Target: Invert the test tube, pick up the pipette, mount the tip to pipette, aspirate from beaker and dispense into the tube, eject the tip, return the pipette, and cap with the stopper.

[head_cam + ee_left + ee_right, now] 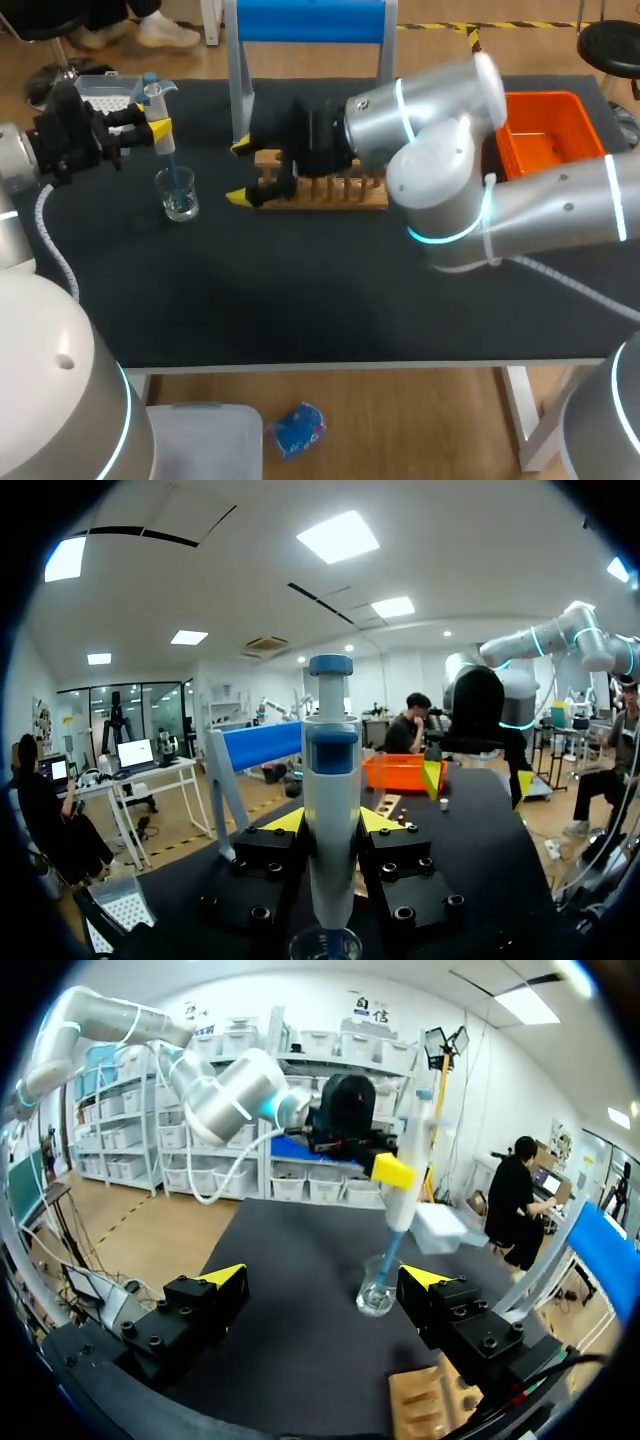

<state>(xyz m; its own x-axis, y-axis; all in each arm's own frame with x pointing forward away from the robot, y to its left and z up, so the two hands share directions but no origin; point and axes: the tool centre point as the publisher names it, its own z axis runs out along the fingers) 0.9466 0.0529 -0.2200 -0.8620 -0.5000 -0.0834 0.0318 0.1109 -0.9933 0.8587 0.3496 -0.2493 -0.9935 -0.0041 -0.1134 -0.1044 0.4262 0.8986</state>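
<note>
My left gripper (156,126) is shut on the white pipette (157,112), held upright at the table's far left. The pipette's blue tip (171,170) reaches down into the glass beaker (180,198) below it. In the left wrist view the pipette (332,810) stands between the yellow fingertips (285,821), with the beaker's rim (325,944) just beneath. My right gripper (240,172) is open and holds nothing, right of the beaker at the left end of the wooden rack (330,190). In the right wrist view, the beaker (377,1290) and pipette (404,1175) stand ahead of the right gripper (325,1278). I cannot make out the test tube.
A tip box (104,93) sits at the far left corner behind my left gripper. An orange basket (545,135) stands at the far right, partly hidden by my right arm. A blue-topped stand (310,22) rises behind the rack. The near half of the black mat (300,300) is bare.
</note>
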